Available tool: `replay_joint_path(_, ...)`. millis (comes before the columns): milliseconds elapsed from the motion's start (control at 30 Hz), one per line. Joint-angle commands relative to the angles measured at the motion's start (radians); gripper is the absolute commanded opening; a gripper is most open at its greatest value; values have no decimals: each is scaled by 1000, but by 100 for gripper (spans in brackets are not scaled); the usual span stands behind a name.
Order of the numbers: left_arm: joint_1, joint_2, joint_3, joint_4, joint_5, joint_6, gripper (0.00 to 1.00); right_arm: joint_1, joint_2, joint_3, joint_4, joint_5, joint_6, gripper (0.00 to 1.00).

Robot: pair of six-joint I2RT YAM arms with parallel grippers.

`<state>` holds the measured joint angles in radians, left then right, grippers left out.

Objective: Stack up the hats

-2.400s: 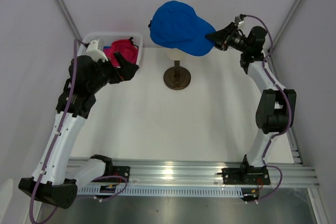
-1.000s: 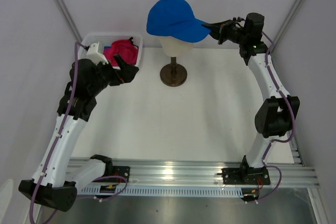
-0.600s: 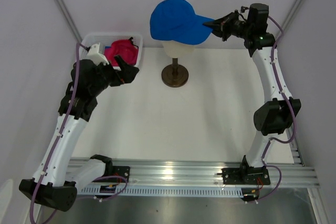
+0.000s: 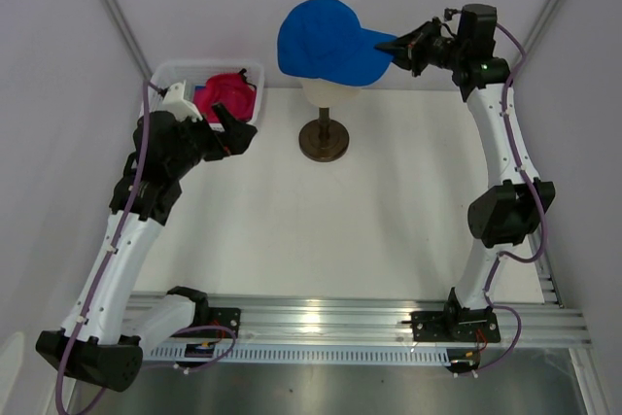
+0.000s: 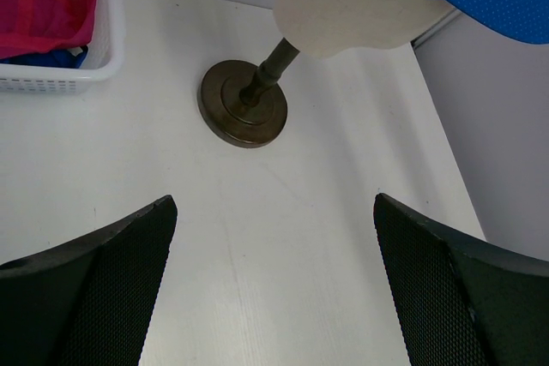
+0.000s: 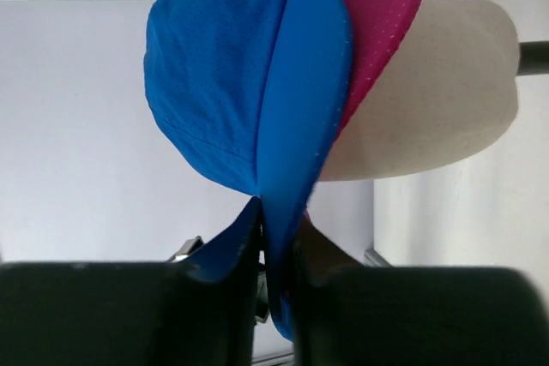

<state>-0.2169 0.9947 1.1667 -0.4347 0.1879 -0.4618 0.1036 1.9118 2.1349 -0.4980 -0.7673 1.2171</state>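
Here, a bright blue cap [image 4: 326, 41] sits on the cream mannequin head [image 4: 328, 96] at the far side of the white tabletop [image 4: 340, 230], with its brim reaching toward the right of the mannequin in the overhead view. There the right end effector [image 4: 400, 49] pinches the brim's edge, fingers pressed together on the fabric. Left of the mannequin, the left end effector [image 4: 233, 128] hangs above the tabletop with its fingers spread wide. Farther left of the mannequin stands a white mesh basket [image 4: 165, 73] holding a magenta cap [image 4: 230, 94], with blue fabric [image 5: 50, 57] showing beneath it. The mannequin's dark round base [image 4: 326, 143] rests on the tabletop.
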Motion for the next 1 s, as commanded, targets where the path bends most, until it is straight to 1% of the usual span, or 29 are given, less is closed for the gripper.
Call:
replay_joint_path(0, 11, -5, -7, 24, -19, 18, 99, 2, 12, 53, -71, -23, -77, 22)
replay_joint_path(100, 16, -7, -7, 17, -77, 14, 99, -1, -17, 51, -66, -26, -131, 50)
replay_joint_path(133, 36, -5, -12, 17, -93, -21, 100, -2, -29, 53, -88, -6, -155, 70)
replay_joint_path(167, 56, -7, -21, 19, -90, -43, 99, -5, -45, 53, -105, 11, -209, 76)
replay_joint_path(200, 101, -4, -28, 24, -70, -63, 99, -13, -75, 54, -131, 28, -235, 90)
replay_joint_path(233, 126, 1, -36, 28, -42, -99, 100, -21, -91, 59, -142, 45, -272, 98)
replay_joint_path(267, 149, 7, -39, 37, 20, -116, 99, -30, -105, 65, -154, 46, -286, 99)
replay_joint_path(300, 184, 12, -41, 59, 48, -129, 100, -56, -120, 75, -165, 43, -297, 100)
replay_joint_path(367, 203, 36, -39, 79, 85, -144, 99, -82, -166, 79, -198, 34, -333, 100)
replay_joint_path(433, 211, 65, -24, 86, 73, -135, 99, -94, -221, 60, -250, 33, -378, 99)
replay_joint_path(467, 212, 79, -7, 86, 68, -132, 99, -123, -240, 51, -276, 36, -434, 99)
replay_joint_path(500, 212, 93, 17, 88, 67, -130, 100, -127, -255, 36, -296, 36, -467, 99)
replay_joint_path(533, 241, 107, 25, 91, 64, -123, 100, -128, -276, 2, -344, 40, -499, 100)
replay_joint_path(600, 254, 154, 63, 100, 44, -121, 100, -128, -342, -55, -367, 78, -588, 100)
replay_joint_path(633, 261, 172, 74, 103, 39, -121, 100, -128, -374, -94, -357, 94, -612, 100)
replay_joint_path(667, 269, 215, 96, 102, 35, -121, 99, -130, -445, -190, -338, 109, -634, 100)
replay_joint_path(733, 292, 258, 149, 85, 38, -126, 99, -130, -525, -309, -230, 138, -681, 100)
replay_joint_path(767, 300, 287, 157, 82, 39, -126, 100, -130, -615, -451, -170, 143, -686, 100)
replay_joint_path(800, 310, 298, 162, 85, 39, -118, 100, -130, -655, -520, -52, 167, -685, 100)
replay_joint_path(867, 315, 315, 160, 97, 39, -103, 100, -130, -748, -672, 39, 192, -674, 99)
replay_joint_path(900, 315, 332, 169, 108, 35, -77, 100, -130, -767, -697, 70, 218, -685, 100)
replay_joint_path(933, 317, 343, 180, 111, 33, -65, 99, -130, -778, -710, 62, 227, -698, 99)
replay_joint_path(967, 317, 354, 192, 108, 22, -51, 100, -130, -784, -710, 37, 241, -749, 100)
